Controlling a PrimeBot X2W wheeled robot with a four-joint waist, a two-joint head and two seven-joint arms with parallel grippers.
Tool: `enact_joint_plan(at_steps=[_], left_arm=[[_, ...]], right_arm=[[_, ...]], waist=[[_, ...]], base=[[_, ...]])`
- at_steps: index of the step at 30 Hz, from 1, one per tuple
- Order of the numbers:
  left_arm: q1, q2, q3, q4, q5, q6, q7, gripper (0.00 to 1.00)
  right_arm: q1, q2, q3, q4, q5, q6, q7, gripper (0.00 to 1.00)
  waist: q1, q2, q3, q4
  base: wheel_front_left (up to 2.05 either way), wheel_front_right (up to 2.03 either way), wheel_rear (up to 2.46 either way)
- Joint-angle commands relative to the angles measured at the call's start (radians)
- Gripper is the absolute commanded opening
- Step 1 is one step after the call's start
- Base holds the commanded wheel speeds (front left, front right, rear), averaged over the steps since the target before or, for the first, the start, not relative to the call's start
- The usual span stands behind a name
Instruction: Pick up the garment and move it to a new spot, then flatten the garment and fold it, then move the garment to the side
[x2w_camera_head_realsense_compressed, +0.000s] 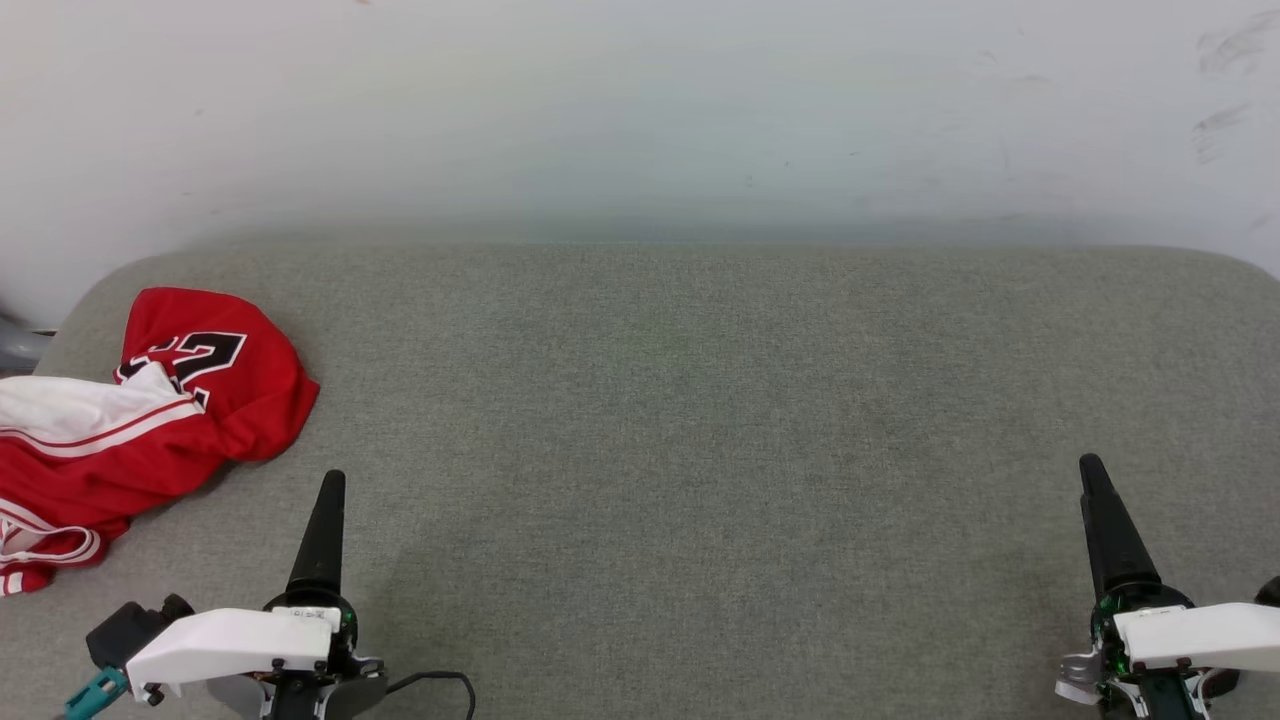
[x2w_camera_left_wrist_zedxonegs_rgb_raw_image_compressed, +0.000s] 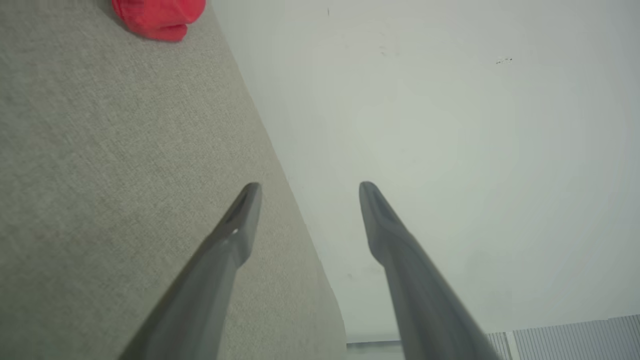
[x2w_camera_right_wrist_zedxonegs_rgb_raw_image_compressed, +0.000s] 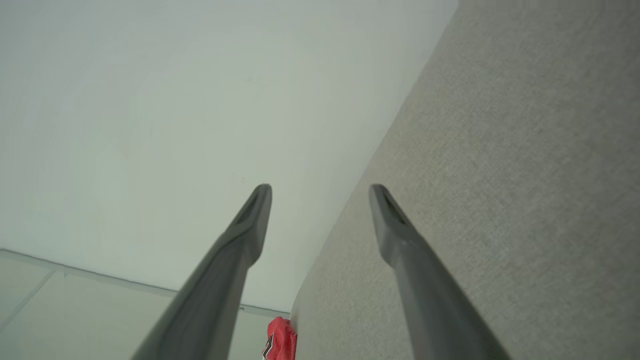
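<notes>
The garment (x2w_camera_head_realsense_compressed: 150, 420), a red jersey with a white sleeve, striped trim and black white-outlined lettering, lies crumpled at the left end of the grey cushioned surface (x2w_camera_head_realsense_compressed: 700, 430). Its red edge shows at the top left of the left wrist view (x2w_camera_left_wrist_zedxonegs_rgb_raw_image_compressed: 160, 17) and at the bottom of the right wrist view (x2w_camera_right_wrist_zedxonegs_rgb_raw_image_compressed: 281, 342). My left gripper (x2w_camera_head_realsense_compressed: 330, 482) is at the lower left, just right of the garment and apart from it; its fingers stand open with nothing between them (x2w_camera_left_wrist_zedxonegs_rgb_raw_image_compressed: 310, 187). My right gripper (x2w_camera_head_realsense_compressed: 1092, 468) is at the lower right, far from the garment, also open and empty (x2w_camera_right_wrist_zedxonegs_rgb_raw_image_compressed: 320, 189).
A pale wall (x2w_camera_head_realsense_compressed: 640, 110) rises directly behind the cushioned surface. The surface has rounded far corners and a wide bare middle between my two grippers. A dark cable (x2w_camera_head_realsense_compressed: 440, 682) loops near my left wrist.
</notes>
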Motion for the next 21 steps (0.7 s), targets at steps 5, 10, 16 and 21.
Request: enact_joint_plan(at_steps=[5,10,16,21], left_arm=[[-0.011,0.002,-0.013,-0.048,0.123,0.027,-0.025,1.0],[-0.004,0.003,-0.032,-0.07,0.24,0.054,-0.044,1.0],[0.005,0.003,-0.053,-0.085,0.368,0.079,-0.066,1.0],[0.009,0.003,-0.066,-0.094,0.466,0.094,-0.083,1.0]], right_arm=[[-0.002,0.0,0.004,-0.055,-0.121,0.0,-0.024,1.0],[0.006,0.0,0.01,-0.083,-0.234,0.0,-0.043,1.0],[0.017,0.0,0.022,-0.108,-0.363,0.0,-0.065,1.0],[0.026,0.0,0.031,-0.118,-0.458,0.0,-0.083,1.0]], waist=[[0.0,0.0,0.0,0.001],[0.0,0.0,0.0,0.002],[0.0,0.0,-0.001,0.003],[0.0,0.0,-0.002,0.004]], base=[[0.0,0.0,0.0],[0.0,0.0,0.0],[0.0,0.0,0.0],[0.0,0.0,0.0]])
